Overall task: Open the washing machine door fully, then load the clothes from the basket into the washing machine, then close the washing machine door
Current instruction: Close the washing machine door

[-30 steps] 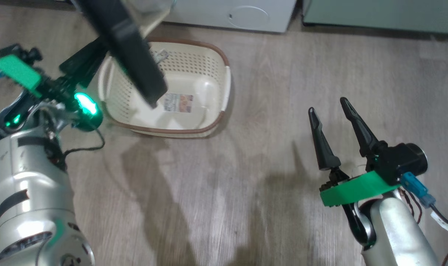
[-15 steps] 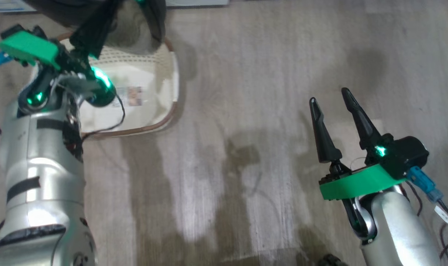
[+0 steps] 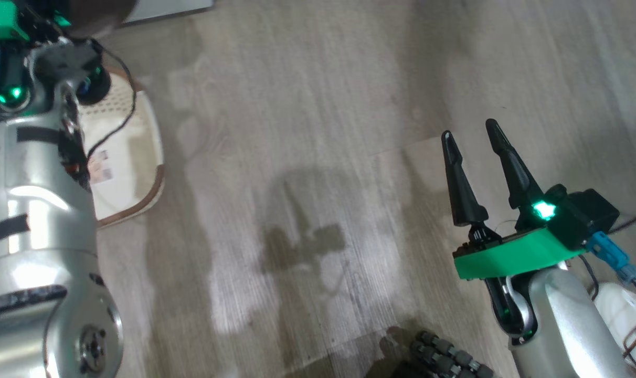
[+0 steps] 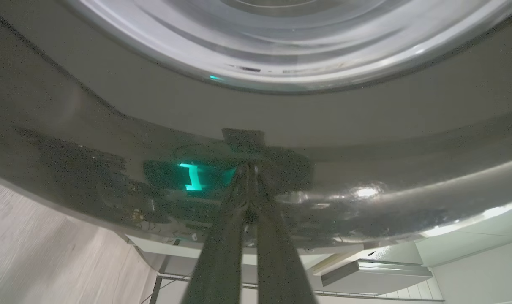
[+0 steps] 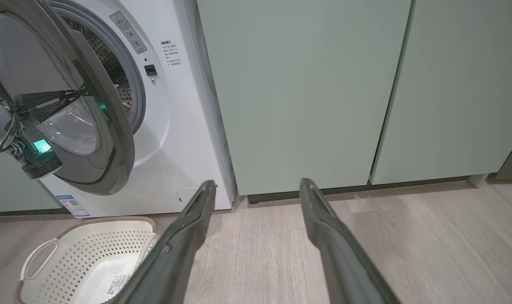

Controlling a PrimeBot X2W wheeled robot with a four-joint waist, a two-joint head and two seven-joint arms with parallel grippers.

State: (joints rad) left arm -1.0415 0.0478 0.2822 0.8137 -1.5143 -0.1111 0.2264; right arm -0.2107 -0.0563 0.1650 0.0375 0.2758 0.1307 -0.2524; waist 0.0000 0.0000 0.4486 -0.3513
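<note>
So: left gripper (image 4: 248, 169) jaws pressed together, nothing held, tips touching glossy black rim of washing machine door (image 4: 387, 122), just beside glass bulge (image 4: 281, 33). Door stands part-swung off washing machine (image 5: 175, 126) front, drum (image 5: 116, 80) partly uncovered. Closing push judged to run straight along fingers, toward drum. Left arm is the near one. Right gripper (image 3: 469, 131) jaws wide apart, empty, over floor (image 3: 318, 131), well apart from door. Basket (image 5: 83, 249) on floor under door, no clothes in it; where clothes are, cannot tell.
</note>
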